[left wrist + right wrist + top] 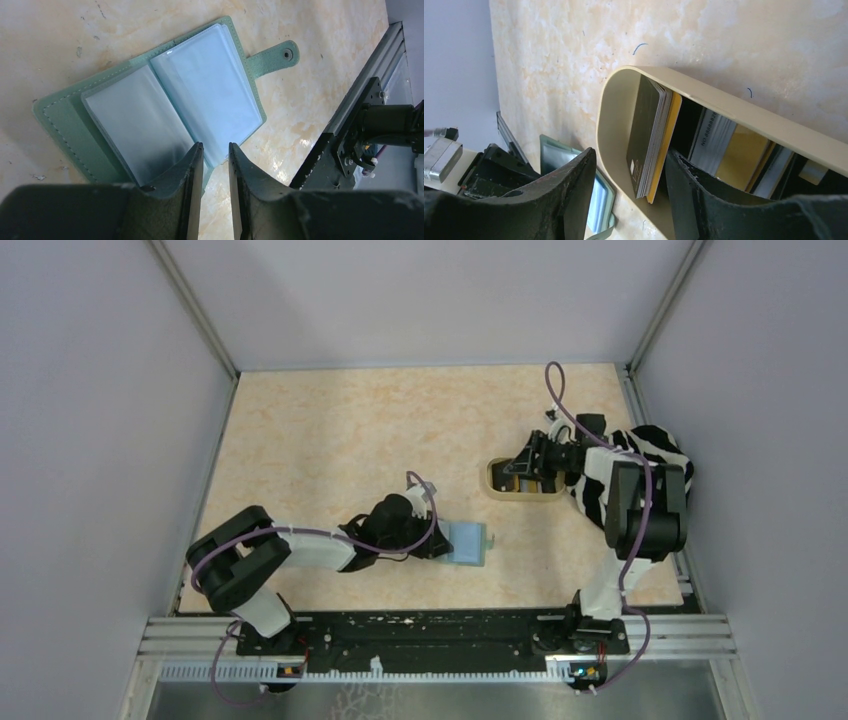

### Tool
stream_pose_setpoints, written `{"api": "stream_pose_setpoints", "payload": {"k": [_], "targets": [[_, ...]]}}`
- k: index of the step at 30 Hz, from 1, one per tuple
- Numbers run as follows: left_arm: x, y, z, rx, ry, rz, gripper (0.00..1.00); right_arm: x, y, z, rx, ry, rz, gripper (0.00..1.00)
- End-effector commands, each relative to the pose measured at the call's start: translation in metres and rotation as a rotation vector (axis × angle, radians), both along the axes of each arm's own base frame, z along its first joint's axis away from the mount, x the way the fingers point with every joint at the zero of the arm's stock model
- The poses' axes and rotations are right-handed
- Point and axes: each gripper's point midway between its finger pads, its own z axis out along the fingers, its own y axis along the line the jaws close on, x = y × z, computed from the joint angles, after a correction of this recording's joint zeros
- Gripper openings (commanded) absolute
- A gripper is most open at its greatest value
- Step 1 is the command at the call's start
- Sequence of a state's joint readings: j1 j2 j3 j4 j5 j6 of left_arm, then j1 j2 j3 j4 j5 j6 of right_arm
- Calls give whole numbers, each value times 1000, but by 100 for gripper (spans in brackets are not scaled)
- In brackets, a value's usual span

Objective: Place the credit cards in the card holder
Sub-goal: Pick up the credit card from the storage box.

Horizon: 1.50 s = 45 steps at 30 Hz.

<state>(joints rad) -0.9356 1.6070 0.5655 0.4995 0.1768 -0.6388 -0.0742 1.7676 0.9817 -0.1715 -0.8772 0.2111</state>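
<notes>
Pale marbled surface (330, 430). A tan tray (744, 112) sits right of centre; the open card holder (200, 90) lies nearer, well apart. The left hand (216, 145), jaws slightly parted, rests at the holder's edge, gripping nothing visible. The right hand (631, 152), jaws wide, straddles upright credit cards (649, 130) in the tray. It should pinch one card, clear of the wall.
</notes>
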Motion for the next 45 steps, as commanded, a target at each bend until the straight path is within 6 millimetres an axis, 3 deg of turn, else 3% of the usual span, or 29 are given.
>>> {"api": "stream_pose_setpoints", "payload": {"k": [1,8,17,28,36,41,45], "targets": [[-1,-5,16,-61,-17,-10,31,1,13,-1,35,2,39,53],[-4,-5,15,-74,-7,-14,31,-3,23,-3,63,13,74,59],[-5,-4,16,-78,-1,-13,31,-7,38,26,212,-34,115,43],[-6,-7,14,-86,7,-21,31,-12,45,8,225,40,110,35],[-4,-9,12,-78,8,-26,31,-13,54,-7,167,55,130,46],[-3,-12,11,-72,7,-31,31,-18,61,2,234,63,151,48],[-1,-13,12,-72,3,-32,31,-13,54,-16,115,78,105,53]]}}
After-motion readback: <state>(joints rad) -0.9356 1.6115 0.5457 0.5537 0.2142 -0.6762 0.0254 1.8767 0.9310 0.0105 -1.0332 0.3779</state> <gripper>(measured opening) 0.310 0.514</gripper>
